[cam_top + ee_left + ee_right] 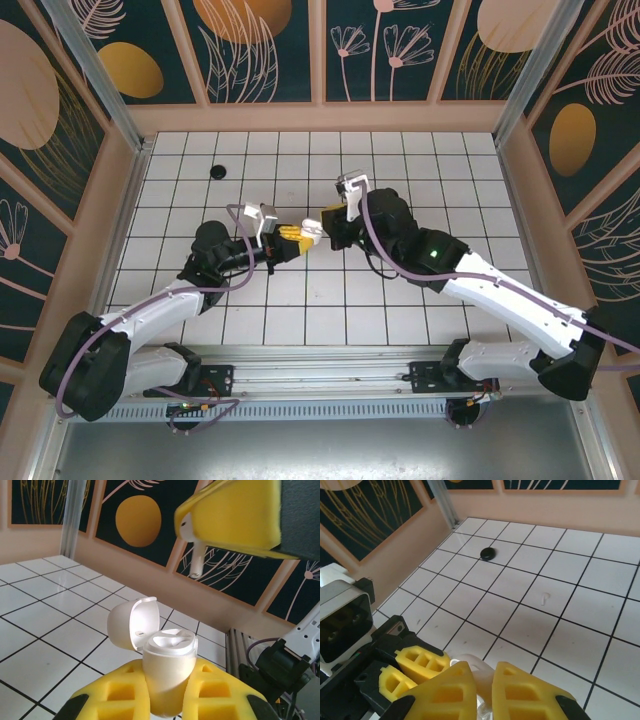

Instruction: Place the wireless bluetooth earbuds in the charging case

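- My left gripper (167, 696) is clamped on the white charging case (167, 662), which stands upright with its lid (131, 625) swung open.
- My right gripper (482, 692) is closed on a white earbud (195, 555), pinched between its yellow fingers (235, 515) with the stem hanging down.
- That earbud hangs above the open case, not touching it.
- A small white piece (545, 599), comma-shaped, lies on a tile well apart.
- A black puck (488, 554) sits farther off, near the wall.
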